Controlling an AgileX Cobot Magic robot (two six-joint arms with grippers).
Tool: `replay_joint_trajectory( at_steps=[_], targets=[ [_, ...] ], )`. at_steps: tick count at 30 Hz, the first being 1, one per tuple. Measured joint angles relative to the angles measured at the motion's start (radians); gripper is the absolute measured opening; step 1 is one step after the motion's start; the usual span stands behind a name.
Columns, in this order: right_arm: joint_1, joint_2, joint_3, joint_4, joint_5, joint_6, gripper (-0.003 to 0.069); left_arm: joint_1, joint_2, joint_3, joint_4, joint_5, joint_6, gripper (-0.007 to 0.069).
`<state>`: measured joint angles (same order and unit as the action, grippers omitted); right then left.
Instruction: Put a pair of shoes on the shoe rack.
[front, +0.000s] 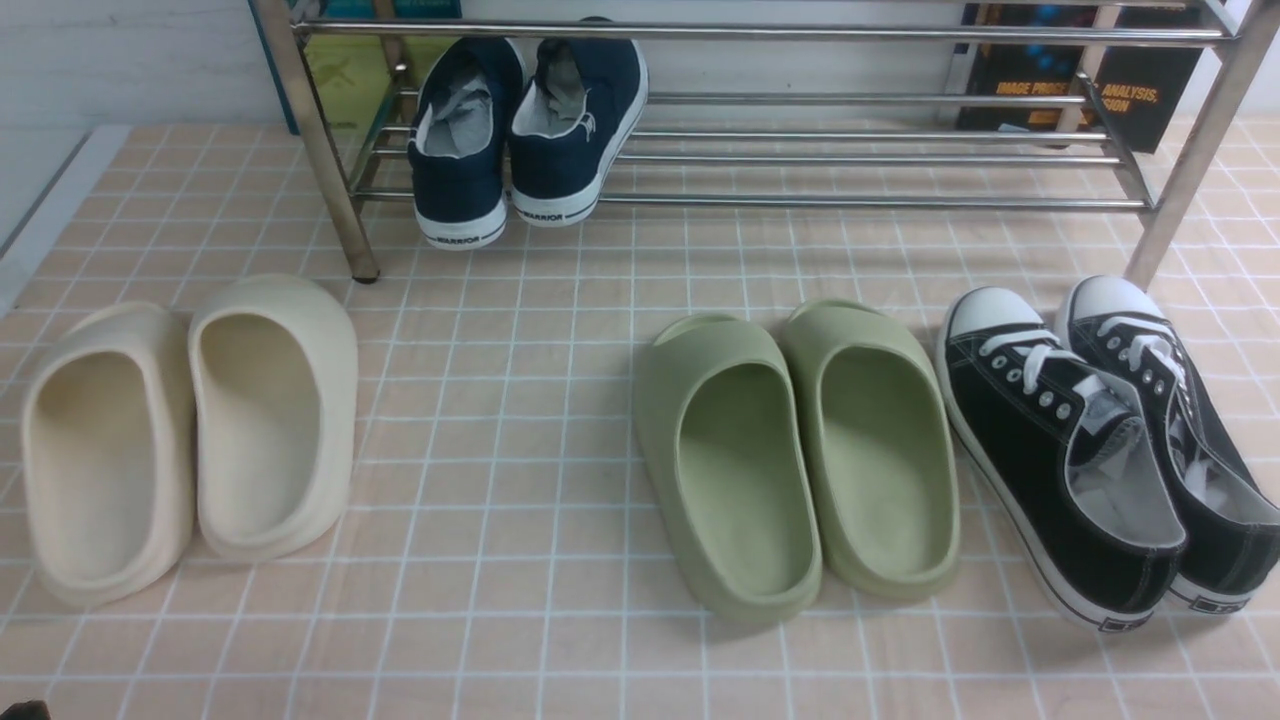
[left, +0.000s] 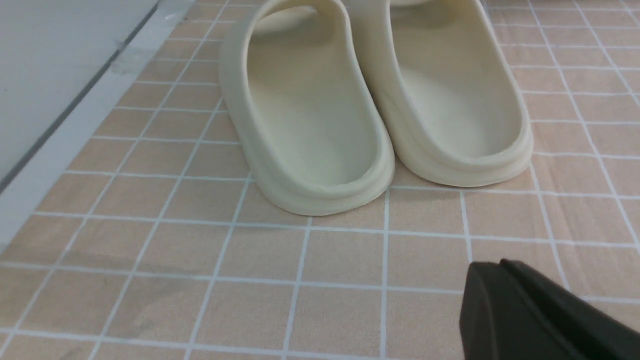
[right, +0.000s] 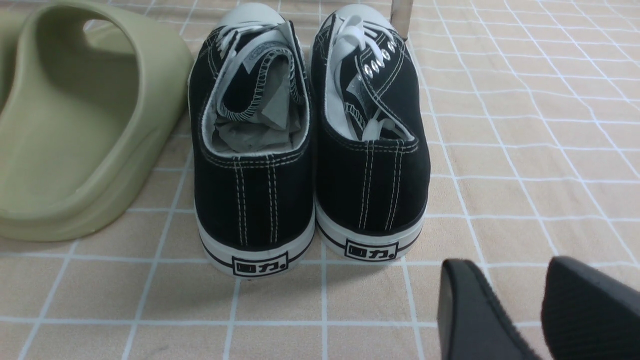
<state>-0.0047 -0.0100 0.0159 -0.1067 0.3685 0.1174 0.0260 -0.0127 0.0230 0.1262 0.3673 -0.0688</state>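
Cream slides (front: 190, 440) sit closest to you, front-left on the tile floor (front: 520, 560), w/ green slides (front: 795, 455) centre and black lace-ups (front: 1105, 450) to the right. Your task pair, the navy slip-ons (front: 525, 135), is already up on the shoe rack (front: 880, 155), left end of the lower bars, heels toward you; the left shoe's heel pokes past the front bar and the right one leans on its side a bit.

Left gripper (left: 530, 310) is pinched closed, holding nothing, low over bare tile near the cream slides. Right gripper (right: 530, 310) is partly open, empty, just behind the lace-ups' heels.

Placement looks done, imo. To finish well: keep both arms off the floor pairs, esp. the right one by the lace-ups. If you tidy, nudge the overhanging heel further onto the bars gently.
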Motion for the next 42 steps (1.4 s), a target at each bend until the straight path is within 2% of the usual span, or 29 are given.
replay_joint_trajectory(
  at_steps=[6,42],
  targets=[
    [0.0,0.0,0.0,0.0,0.0,0.0,0.0237,-0.044,0.0,0.0,-0.003,0.002,0.0,0.0015],
    [0.0,0.0,0.0,0.0,0.0,0.0,0.0237,-0.044,0.0,0.0,-0.003,0.001,0.0,0.0037]
  ],
)
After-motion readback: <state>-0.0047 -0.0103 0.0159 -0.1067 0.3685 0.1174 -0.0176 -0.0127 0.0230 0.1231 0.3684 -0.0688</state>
